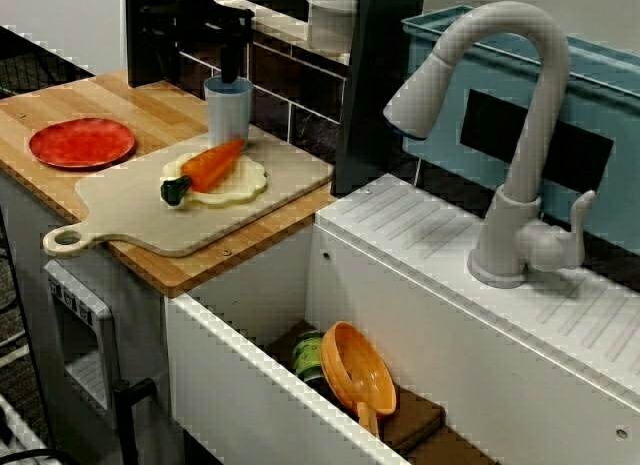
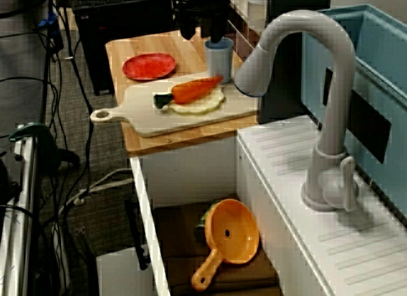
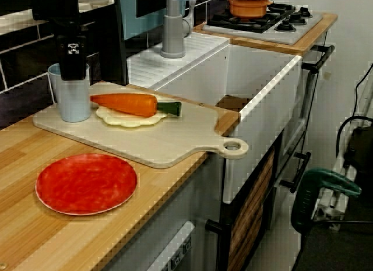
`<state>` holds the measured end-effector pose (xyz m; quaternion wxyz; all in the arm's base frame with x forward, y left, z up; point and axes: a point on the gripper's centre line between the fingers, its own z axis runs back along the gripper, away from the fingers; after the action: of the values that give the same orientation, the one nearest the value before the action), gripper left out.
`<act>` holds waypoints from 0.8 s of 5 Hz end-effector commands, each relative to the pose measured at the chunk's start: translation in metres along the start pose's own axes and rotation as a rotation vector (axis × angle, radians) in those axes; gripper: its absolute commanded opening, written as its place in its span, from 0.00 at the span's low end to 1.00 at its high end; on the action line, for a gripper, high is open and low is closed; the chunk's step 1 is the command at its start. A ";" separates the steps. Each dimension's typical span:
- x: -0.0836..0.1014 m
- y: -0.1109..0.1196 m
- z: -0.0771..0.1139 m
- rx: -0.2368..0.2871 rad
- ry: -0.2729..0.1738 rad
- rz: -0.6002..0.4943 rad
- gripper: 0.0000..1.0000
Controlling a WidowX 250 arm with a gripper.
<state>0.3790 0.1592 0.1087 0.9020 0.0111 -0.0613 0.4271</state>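
A light blue cup [image 1: 228,110] [image 2: 219,59] [image 3: 71,96] stands upright on the back corner of a pale cutting board [image 1: 140,210] [image 2: 159,118] [image 3: 157,140]. My black gripper [image 1: 232,82] [image 2: 213,36] [image 3: 73,73] comes down from above onto the cup's rim. From the front one finger seems to dip inside the cup; from the counter's end a black finger overlaps its near wall. The jaws stand open. Beside the cup an orange carrot [image 1: 212,165] [image 2: 196,90] [image 3: 125,104] lies on a cream scalloped disc [image 1: 240,182] [image 3: 125,119].
A red plate [image 1: 82,142] [image 2: 149,66] [image 3: 86,183] lies on the wooden counter beside the board. The white sink [image 1: 400,295] holds an orange strainer [image 1: 365,370] [image 2: 232,232] and a green can [image 1: 310,357]. A grey faucet [image 1: 520,185] [image 2: 324,118] arches over it. A stove with an orange pot [image 3: 250,4] stands beyond.
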 end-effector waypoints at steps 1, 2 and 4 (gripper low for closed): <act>0.002 0.001 0.010 -0.012 -0.052 -0.007 1.00; 0.003 0.000 0.005 -0.005 -0.060 -0.002 1.00; 0.004 0.000 -0.006 0.016 -0.057 -0.005 0.00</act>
<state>0.3865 0.1598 0.0826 0.9032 0.0316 -0.0558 0.4244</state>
